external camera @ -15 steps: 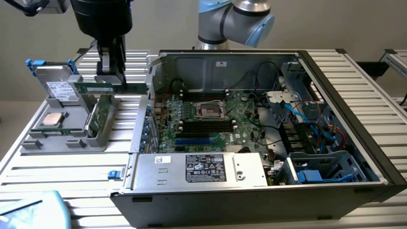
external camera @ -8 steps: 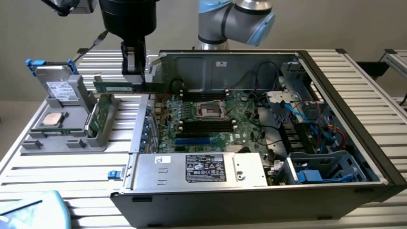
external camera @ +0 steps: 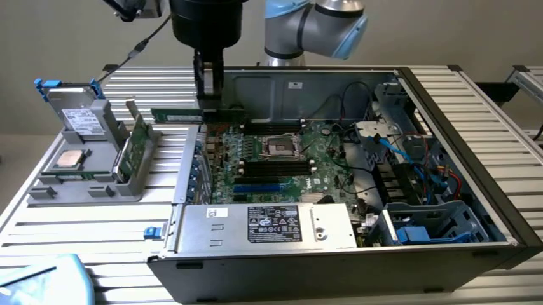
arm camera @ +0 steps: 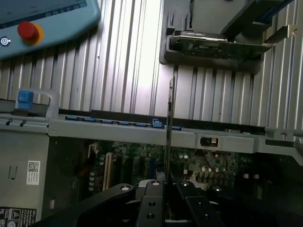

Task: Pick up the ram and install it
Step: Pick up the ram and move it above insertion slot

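Dark green and slim, the ram [external camera: 180, 115] is pinched between the jaws of the gripper [external camera: 208, 96] in the exterior view. It lies level, with most of its length sticking out from the jaws toward that view's left. Beneath the jaws is the edge of the open computer case [external camera: 339, 279], and just beyond them lies the motherboard [external camera: 293, 159] with its black memory slots [external camera: 269, 166]. To my eye the pick-up is done and the carry over the board is the step in hand.

From the wrist view the ram [arm camera: 170, 118] shows edge-on, a thin line running straight out from the gripper [arm camera: 164, 188], whose fingers are clamped on it. Under the stick cross the case's metal rail [arm camera: 118, 126] and the motherboard [arm camera: 203, 163]. Seating it, I reckon, calls for the stick's lower edge to be square over one slot, then a straight press.
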Motion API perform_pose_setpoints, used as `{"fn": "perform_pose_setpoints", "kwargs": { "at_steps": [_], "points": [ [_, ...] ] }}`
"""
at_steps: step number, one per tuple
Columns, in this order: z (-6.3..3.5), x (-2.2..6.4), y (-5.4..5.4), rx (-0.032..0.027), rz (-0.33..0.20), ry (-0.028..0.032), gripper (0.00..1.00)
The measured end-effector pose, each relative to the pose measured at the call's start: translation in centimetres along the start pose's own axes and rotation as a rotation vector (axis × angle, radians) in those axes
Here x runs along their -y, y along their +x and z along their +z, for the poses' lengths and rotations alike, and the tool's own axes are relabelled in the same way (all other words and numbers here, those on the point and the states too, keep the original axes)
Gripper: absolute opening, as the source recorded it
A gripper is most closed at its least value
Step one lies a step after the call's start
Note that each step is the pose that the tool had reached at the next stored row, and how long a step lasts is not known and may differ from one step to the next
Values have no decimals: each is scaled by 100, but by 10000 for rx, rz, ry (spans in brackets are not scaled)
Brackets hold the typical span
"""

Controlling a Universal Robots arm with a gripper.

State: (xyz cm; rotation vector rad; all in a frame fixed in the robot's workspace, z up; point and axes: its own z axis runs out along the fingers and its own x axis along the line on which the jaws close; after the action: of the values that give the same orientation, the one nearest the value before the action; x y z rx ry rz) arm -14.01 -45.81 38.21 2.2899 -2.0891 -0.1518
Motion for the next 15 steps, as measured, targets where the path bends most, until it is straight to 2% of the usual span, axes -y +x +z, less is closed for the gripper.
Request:
{"fn": "perform_pose_setpoints", "kwargs": {
  "at_steps": [15],
  "points": [
    [-67, 678, 61, 0, -1, 0, 14]
  ]
}}
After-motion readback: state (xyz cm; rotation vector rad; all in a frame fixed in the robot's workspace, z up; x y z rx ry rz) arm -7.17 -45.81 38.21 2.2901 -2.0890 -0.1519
